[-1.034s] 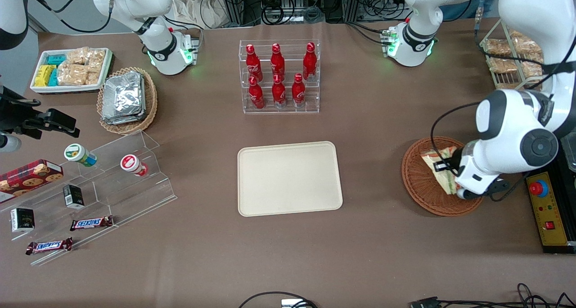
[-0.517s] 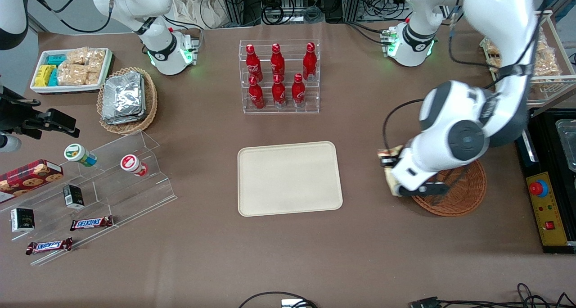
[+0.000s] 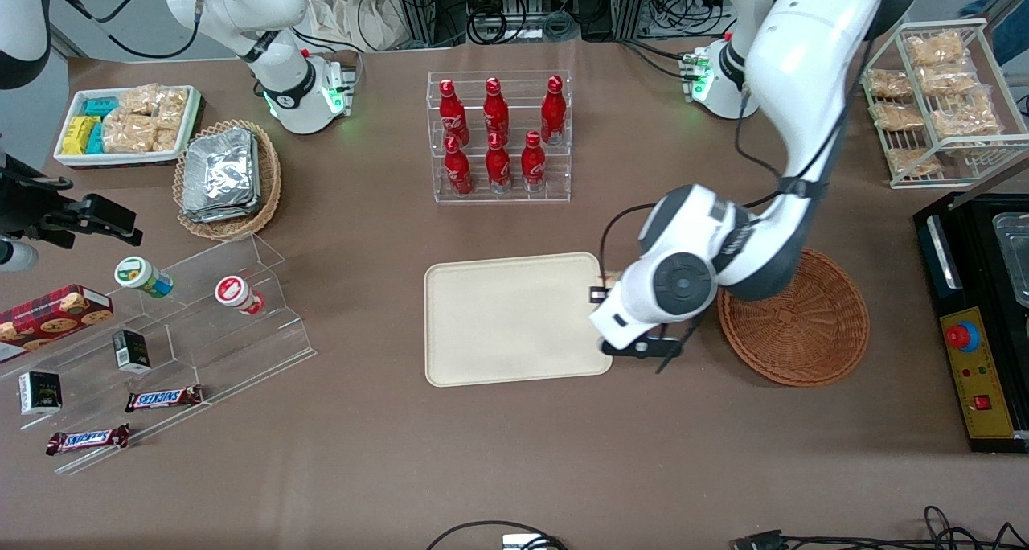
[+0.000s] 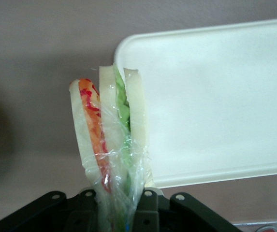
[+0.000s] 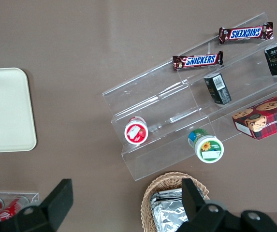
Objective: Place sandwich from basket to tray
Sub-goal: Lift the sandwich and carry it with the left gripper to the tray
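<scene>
The brown table (image 3: 514, 453) carries the flat cream-beige rectangular tray (image 3: 514, 317), bare, and the round reddish-brown wicker basket (image 3: 796, 317), now emptied. The gripper (image 4: 116, 205) has travelled from basket to tray edge, jaws pinching the clear-wrapped triangular sandwich (image 4: 109, 130) above it; moving further over the tray, lowering and releasing remain.

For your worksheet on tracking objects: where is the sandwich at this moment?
The sandwich is held in the gripper, hanging over the tray's edge nearest the basket, which it has left.
</scene>
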Available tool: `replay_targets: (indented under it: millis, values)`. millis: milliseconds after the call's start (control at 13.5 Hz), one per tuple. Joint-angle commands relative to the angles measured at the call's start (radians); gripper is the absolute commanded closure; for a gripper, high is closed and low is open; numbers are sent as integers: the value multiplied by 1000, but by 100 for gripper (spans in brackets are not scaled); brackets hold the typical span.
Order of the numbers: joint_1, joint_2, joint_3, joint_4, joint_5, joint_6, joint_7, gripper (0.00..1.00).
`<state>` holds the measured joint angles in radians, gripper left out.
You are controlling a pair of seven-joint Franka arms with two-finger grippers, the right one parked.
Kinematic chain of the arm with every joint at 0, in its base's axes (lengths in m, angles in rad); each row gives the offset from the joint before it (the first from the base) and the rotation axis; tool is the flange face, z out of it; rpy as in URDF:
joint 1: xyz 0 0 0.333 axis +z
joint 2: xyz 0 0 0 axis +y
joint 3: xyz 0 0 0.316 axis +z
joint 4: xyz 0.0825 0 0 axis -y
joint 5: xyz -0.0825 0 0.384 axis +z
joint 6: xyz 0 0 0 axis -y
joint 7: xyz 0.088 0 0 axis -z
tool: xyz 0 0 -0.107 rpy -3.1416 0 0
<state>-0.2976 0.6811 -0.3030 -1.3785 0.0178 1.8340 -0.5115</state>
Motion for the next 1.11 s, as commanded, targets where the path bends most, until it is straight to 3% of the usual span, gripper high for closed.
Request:
replay_targets:
  millis: [0,369,517,738,1034]
  values:
    - [-49,84,12,50,7,27,-39,91]
    - [-74,143,13,47,14,94,-38,88]
    - [-75,156,13,44,57,100,-39,80]
    - [-74,175,13,44,77,105,-41,39]
    - [-74,176,13,44,76,120,-39,35]
